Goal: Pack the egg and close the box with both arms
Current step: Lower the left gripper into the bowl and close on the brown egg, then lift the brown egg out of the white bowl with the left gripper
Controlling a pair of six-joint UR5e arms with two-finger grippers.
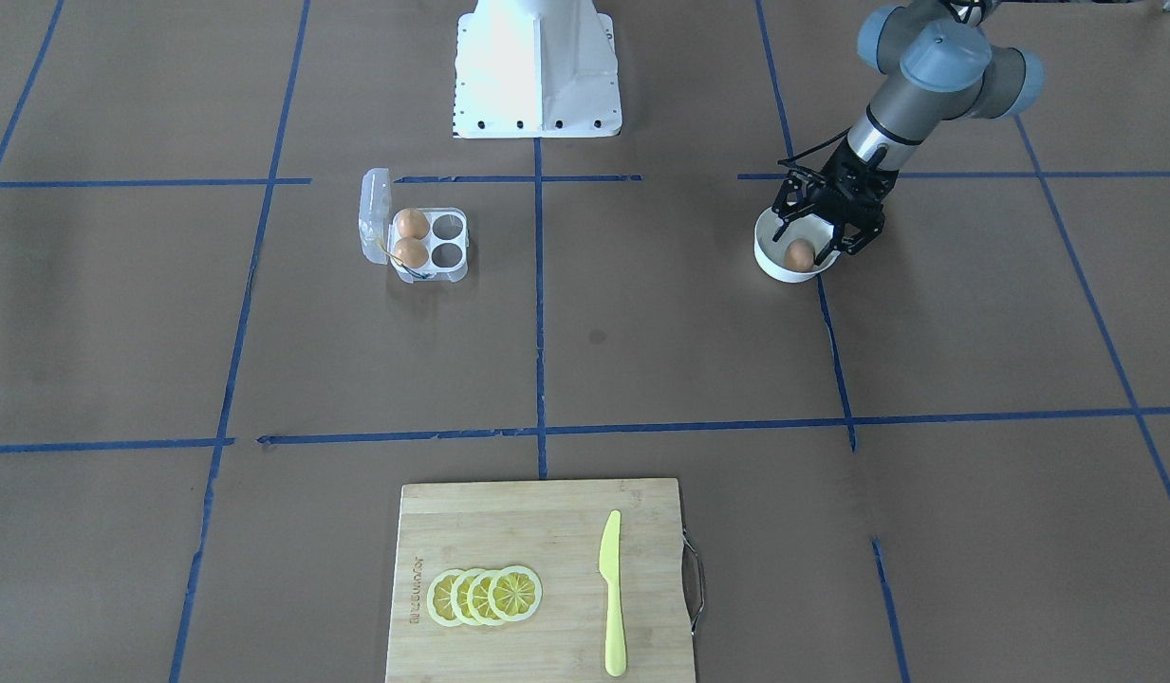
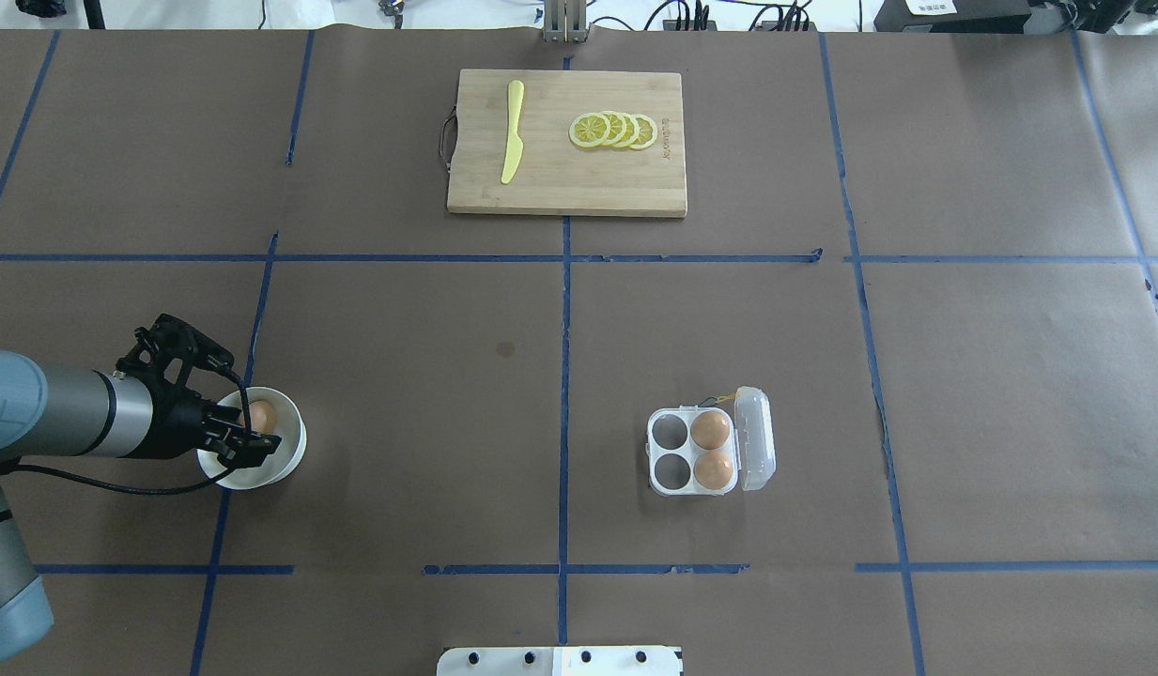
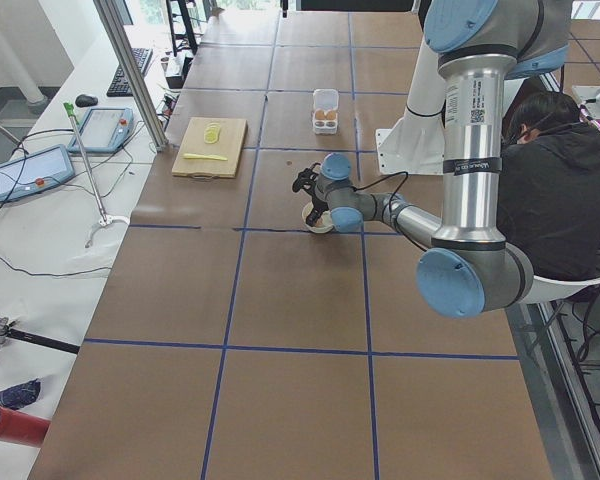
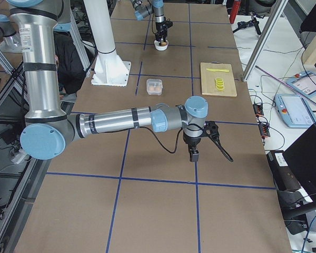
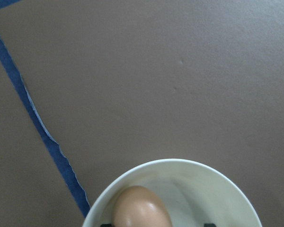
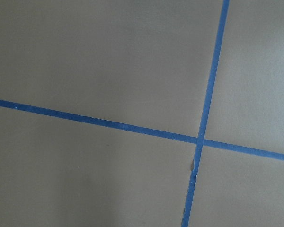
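Box (image 2: 671, 467) lies open with two cups free, well apart from the white bowl (image 2: 285, 460) where the left gripper (image 1: 815, 242), jaws wide, straddles the egg (image 1: 800, 254), seemingly the pickup step, needing a gentle close next; the jaws of the right gripper (image 4: 194, 154) cannot be told.

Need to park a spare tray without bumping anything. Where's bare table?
Bare paper between the bowl and the box, and between the cutting board and the box. Crowded at the bowl: the left gripper is down at its egg.
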